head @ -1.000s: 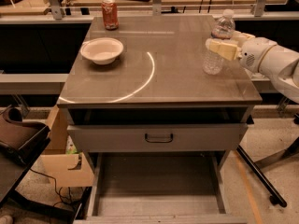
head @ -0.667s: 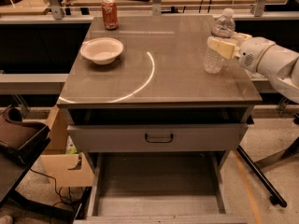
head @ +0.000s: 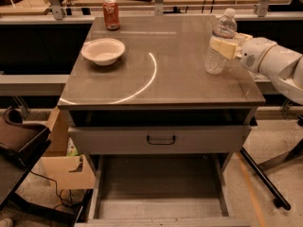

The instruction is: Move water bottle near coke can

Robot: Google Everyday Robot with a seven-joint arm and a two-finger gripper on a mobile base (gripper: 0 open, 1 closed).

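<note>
Between the jaws of the gripper (head: 218, 44) the water bottle (head: 214, 63) stands upright, long axis vertical, on the counter (head: 180, 82) near its right edge; the jaws look clamped on its middle from the right. Far to the jaws' left and farther back stands the coke can (head: 111, 14), so the carry should run that way. A white bowl (head: 103, 51), empty, sits in front of the can.

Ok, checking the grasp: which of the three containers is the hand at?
The tall clear ribbed plastic water bottle on the right; the hand grips its middle. The red drink can and white round bowl sit far left, untouched.
</note>
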